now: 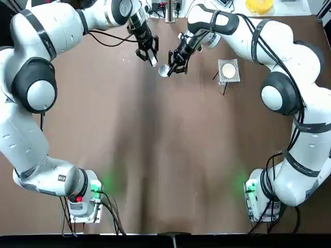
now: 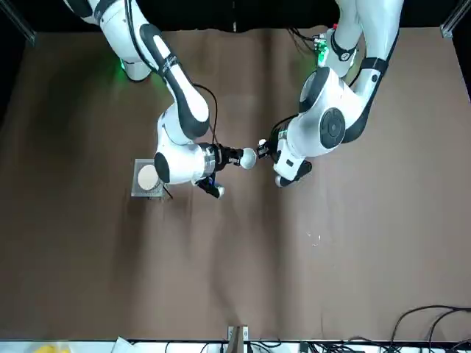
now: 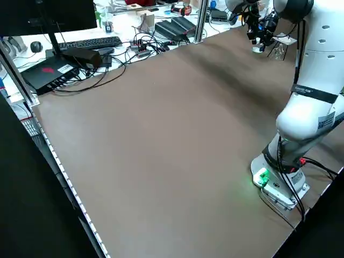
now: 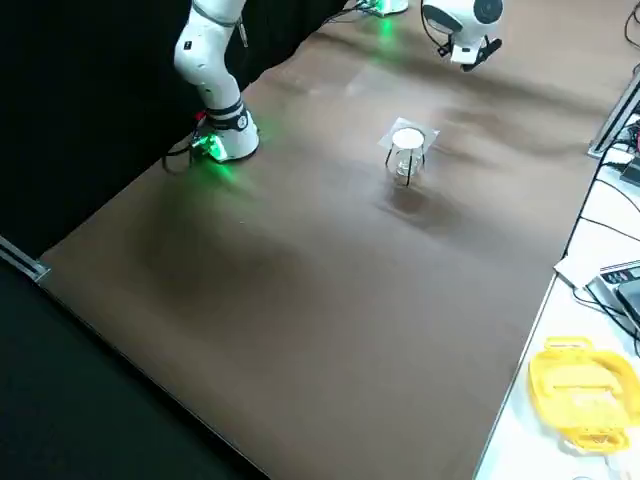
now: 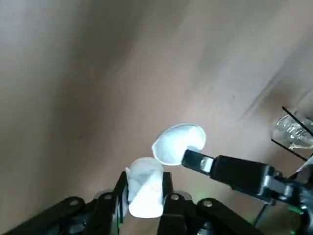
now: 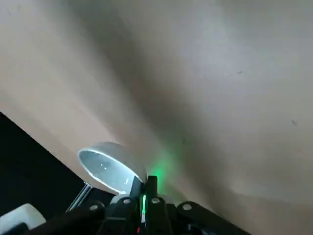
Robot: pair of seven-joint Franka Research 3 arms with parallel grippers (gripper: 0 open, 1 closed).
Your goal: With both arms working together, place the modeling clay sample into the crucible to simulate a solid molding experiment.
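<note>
- Between the left gripper's (image 5: 145,188) fingers, the modeling clay sample (image 5: 145,188) sits clamped
- Just beside it, the right gripper (image 6: 145,182) pinches the crucible (image 6: 111,166) by its rim

At the lower centre of the left wrist view, the left gripper (image 5: 145,188) hid the sides of the modeling clay sample (image 5: 145,185); the right gripper (image 5: 194,160) covered a little of the crucible (image 5: 177,145). The right edge cut off the glass vessel (image 5: 295,130). In the right side view's upper left, the right arm (image 4: 213,62) ran out of frame.
</note>
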